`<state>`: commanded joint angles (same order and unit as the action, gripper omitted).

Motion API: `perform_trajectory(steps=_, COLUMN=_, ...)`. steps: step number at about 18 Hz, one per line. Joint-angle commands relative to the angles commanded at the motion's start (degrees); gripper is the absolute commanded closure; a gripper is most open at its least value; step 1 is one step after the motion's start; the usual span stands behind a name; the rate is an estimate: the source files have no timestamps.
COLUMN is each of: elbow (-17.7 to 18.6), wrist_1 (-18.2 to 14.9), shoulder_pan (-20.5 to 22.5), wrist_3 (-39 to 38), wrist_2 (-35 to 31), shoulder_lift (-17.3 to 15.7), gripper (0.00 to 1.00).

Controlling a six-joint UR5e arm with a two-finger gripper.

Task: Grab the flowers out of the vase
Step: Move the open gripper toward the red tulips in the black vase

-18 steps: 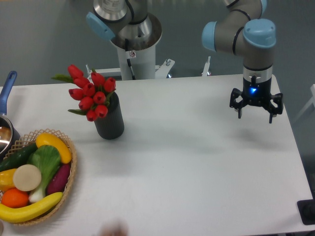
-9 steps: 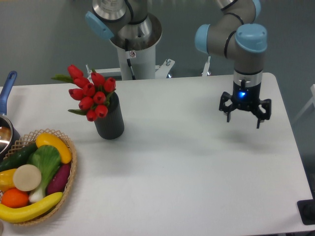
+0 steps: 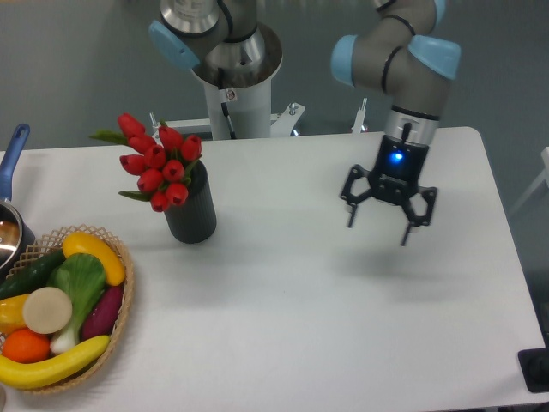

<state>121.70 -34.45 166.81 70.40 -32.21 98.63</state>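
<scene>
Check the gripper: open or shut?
Open. The gripper hangs above the table with its fingers spread wide and nothing between them, well right of the flowers.

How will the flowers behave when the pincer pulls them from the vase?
The flowers look like a loose bunch on thin stems, so they will probably flex and may splay or slip apart unless gripped together. The vase is tall and narrow, so it could tip or lift if stems drag. The open pincer is still well away.
</scene>
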Motion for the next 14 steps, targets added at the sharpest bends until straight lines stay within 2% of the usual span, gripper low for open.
perform_trajectory(steps=2, elbow=4.5, wrist_1=0.0, shoulder_pan=0.1, wrist_3=0.2, wrist_2=7.8, shoulder_lift=-3.2, gripper=0.0)
perform_trajectory(steps=3, elbow=6.2, wrist_1=-0.2, shoulder_pan=0.4, wrist_3=0.2, wrist_2=8.4, shoulder_lift=-5.4, gripper=0.0)
perform_trajectory(steps=5, elbow=9.0, wrist_1=-0.3, shoulder_pan=0.4, wrist_3=0.2, wrist_2=8.7, shoulder_lift=-8.9, gripper=0.0)
perform_trajectory(steps=14, elbow=18.6, wrist_1=-0.4, shoulder_pan=-0.2, wrist_3=0.3, wrist_2=8.8, shoulder_lift=-20.0, gripper=0.0)
